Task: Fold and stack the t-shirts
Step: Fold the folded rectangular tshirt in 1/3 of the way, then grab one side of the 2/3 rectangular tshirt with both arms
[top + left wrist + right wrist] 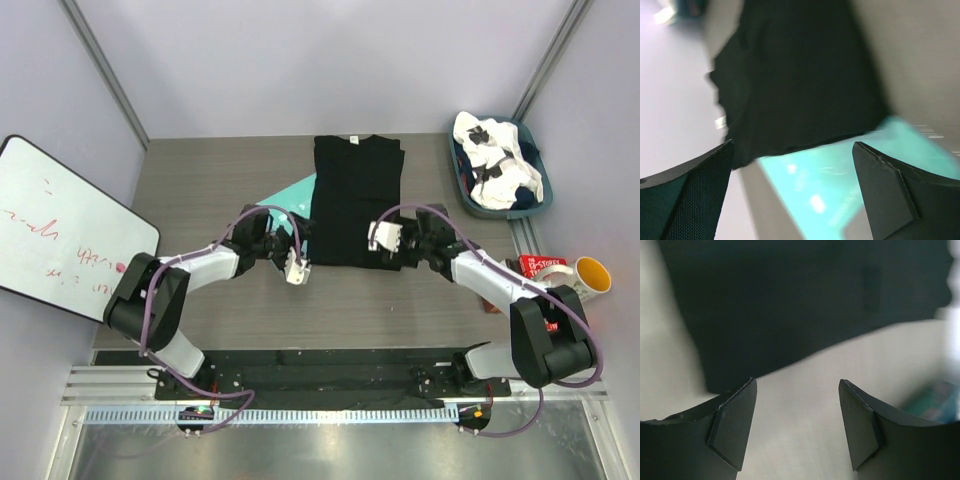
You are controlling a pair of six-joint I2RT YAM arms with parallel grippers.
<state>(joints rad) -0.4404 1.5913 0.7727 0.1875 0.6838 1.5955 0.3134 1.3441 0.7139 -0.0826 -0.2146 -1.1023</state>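
Note:
A black t-shirt (355,200) lies folded into a long strip in the middle of the table, on a flat teal t-shirt that sticks out at its left. My left gripper (297,266) is open and empty at the shirt's near left corner. In the left wrist view the gripper (792,150) hovers over the teal t-shirt, just short of the black shirt's edge (800,75). My right gripper (384,238) is open and empty at the shirt's near right edge. In the right wrist view the gripper (797,385) is over bare table, beside the shirt (790,305). A white t-shirt with black patches (497,162) lies crumpled in a basket.
The blue basket (459,178) stands at the back right. A tape roll (553,272), a yellow cup (592,276) and a red box (528,264) sit at the right edge. A whiteboard (60,230) leans at the left.

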